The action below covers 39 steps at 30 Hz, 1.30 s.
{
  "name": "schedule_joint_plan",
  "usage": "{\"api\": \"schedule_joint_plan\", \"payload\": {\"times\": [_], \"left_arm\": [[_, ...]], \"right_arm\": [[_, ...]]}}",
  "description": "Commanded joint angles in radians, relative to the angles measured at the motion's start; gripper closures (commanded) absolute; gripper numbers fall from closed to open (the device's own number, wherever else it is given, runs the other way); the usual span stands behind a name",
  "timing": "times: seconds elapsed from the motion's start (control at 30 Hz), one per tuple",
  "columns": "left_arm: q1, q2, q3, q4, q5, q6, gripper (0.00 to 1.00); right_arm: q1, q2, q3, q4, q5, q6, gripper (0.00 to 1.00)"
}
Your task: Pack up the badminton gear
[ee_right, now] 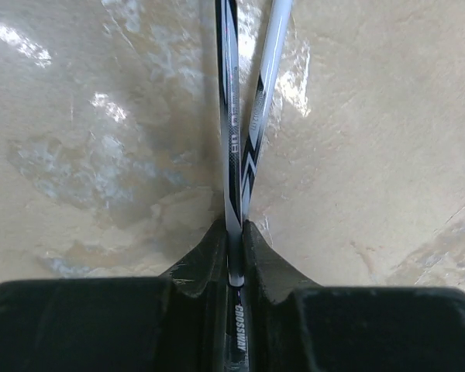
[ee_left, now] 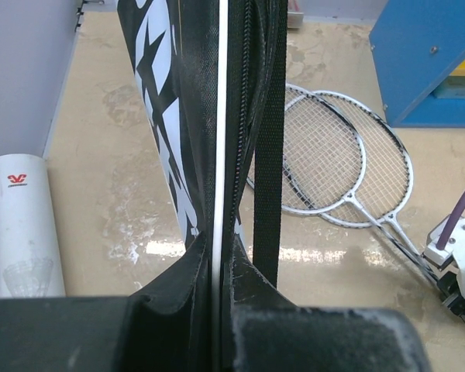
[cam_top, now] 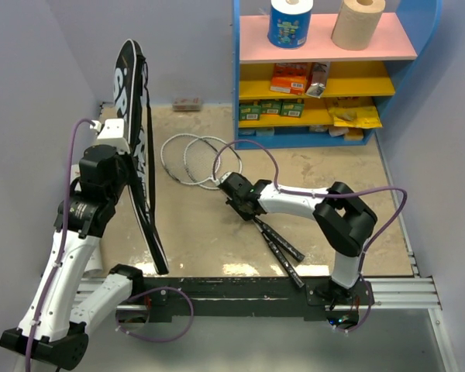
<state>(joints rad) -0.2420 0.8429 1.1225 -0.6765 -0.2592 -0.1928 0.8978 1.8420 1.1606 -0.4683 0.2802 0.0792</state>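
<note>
Firmly shut with the left gripper [ee_left: 217, 271] on the zip edge of the black cover [ee_left: 178, 116], upright at the left of the table [cam_top: 217, 232]: likely soft, floppy. Pinched narrow with the right gripper [ee_right: 234, 232] on thin shafts of the rackets [cam_top: 190, 159] mid-table: probably light, stiff, slick; strings best avoided.

Overhead: wide, down on my table [cam_top: 333, 178] from its near edge. Left wrist: close along cover [ee_left: 170, 116], shares racket heads [ee_left: 372, 167] with overhead. Right wrist: tight on shafts [ee_right: 231, 139].
</note>
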Motion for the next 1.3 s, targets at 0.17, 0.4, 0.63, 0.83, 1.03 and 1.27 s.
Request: {"api": "schedule_joint_plan", "payload": {"times": [0.17,0.4,0.63,0.83,1.03,1.27], "left_arm": [[0.007,-0.004,-0.075,0.12,0.034,-0.01,1.0],[0.004,0.079,-0.173,0.118,0.064,0.016,1.0],[-0.055,0.18,-0.193,0.115,0.074,0.032,1.0],[-0.068,0.24,-0.172,0.198,0.109,0.064,1.0],[-0.092,0.344,-0.124,0.282,0.135,0.162,1.0],[-0.143,0.456,-0.135,0.433,0.074,0.28,1.0]], "right_arm": [[-0.143,-0.087,-0.004,-0.188,0.033,0.036,1.0],[-0.169,-0.165,-0.022,-0.198,0.022,0.135,0.8],[-0.168,-0.248,-0.035,-0.158,-0.059,0.169,0.42],[-0.168,-0.341,-0.062,-0.136,-0.091,0.185,0.39],[-0.168,-0.417,-0.113,-0.092,-0.134,0.202,0.38],[-0.168,-0.469,-0.162,-0.047,-0.197,0.209,0.39]]}}
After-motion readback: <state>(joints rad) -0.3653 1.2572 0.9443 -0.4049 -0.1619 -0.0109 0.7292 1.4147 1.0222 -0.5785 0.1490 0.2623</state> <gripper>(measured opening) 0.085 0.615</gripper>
